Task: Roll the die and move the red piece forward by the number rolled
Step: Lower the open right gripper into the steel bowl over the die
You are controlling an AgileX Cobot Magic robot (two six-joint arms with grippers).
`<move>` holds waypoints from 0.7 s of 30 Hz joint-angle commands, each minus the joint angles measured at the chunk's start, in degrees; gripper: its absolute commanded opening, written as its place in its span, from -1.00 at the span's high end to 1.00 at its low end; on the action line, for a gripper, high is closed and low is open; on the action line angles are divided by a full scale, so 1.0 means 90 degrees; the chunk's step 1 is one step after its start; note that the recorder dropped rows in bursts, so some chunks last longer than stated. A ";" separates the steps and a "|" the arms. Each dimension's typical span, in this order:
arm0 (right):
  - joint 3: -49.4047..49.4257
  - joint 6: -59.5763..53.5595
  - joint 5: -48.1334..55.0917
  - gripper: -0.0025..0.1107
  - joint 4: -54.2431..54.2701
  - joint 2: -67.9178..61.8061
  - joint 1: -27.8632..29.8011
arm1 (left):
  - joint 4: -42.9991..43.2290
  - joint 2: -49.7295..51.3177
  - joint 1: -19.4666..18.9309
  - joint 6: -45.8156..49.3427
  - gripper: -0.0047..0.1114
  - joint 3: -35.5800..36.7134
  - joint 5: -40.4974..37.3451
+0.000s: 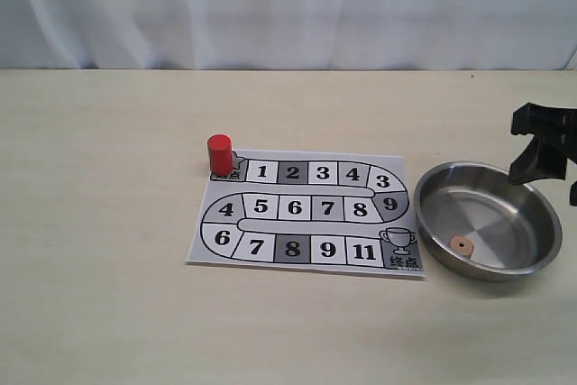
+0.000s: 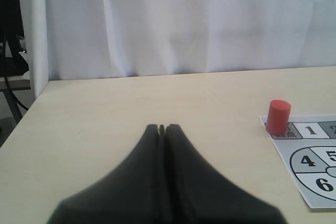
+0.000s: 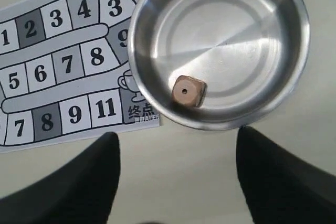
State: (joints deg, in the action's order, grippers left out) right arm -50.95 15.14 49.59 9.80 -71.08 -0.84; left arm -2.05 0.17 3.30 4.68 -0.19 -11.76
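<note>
**Die in the bowl shows 1; red piece on the start square**

The die [image 3: 188, 91] lies inside the steel bowl [image 3: 220, 35], near the wall on the side closest to the board [image 1: 295, 206]. The face turned up has 1 pip. The bowl's wall is probably there to stop the die from bouncing off across the table [image 1: 108, 223], and it stands just beside the board's trophy corner, barely apart from the paper.

The right hand [image 3: 176, 140] hangs above the bowl's outer edge with its 2 fingers spread wide and nothing between them. That suits a drop or a fresh pick-up of the die.

The red piece [image 1: 219, 151] stands upright on the grey start square at the board's far left corner, touching the paper, with square 1 next along the track. The left hand [image 2: 163, 128] is pressed together and empty. It is over bare table well to the left of the board and points nearly level toward the curtain, with the piece off to its right.

If this throw counts, the piece needs to go just 1 square. No object stands between the left hand and the piece, or on square 1. The bowl is well apart from the piece, and only a white curtain hangs behind.
</note>
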 commanded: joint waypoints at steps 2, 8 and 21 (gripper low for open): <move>-0.0039 0.0282 -0.0434 -0.12 0.0032 -0.0593 -0.0013 | -0.0014 -0.0019 0.0000 0.0024 0.92 0.0021 0.0059; -0.0039 0.0658 -0.1070 -0.12 -0.0046 -0.1157 -0.0349 | -0.0014 -0.0019 0.0000 0.0024 0.92 0.0021 0.0059; -0.0028 0.2129 -0.1541 -0.12 -0.0598 -0.2348 -0.0670 | -0.0014 -0.0019 0.0000 0.0024 0.92 0.0021 0.0059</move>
State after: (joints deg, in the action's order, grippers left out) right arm -51.04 30.63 34.24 6.72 -90.59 -6.75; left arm -2.05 0.17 3.30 4.68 -0.19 -11.76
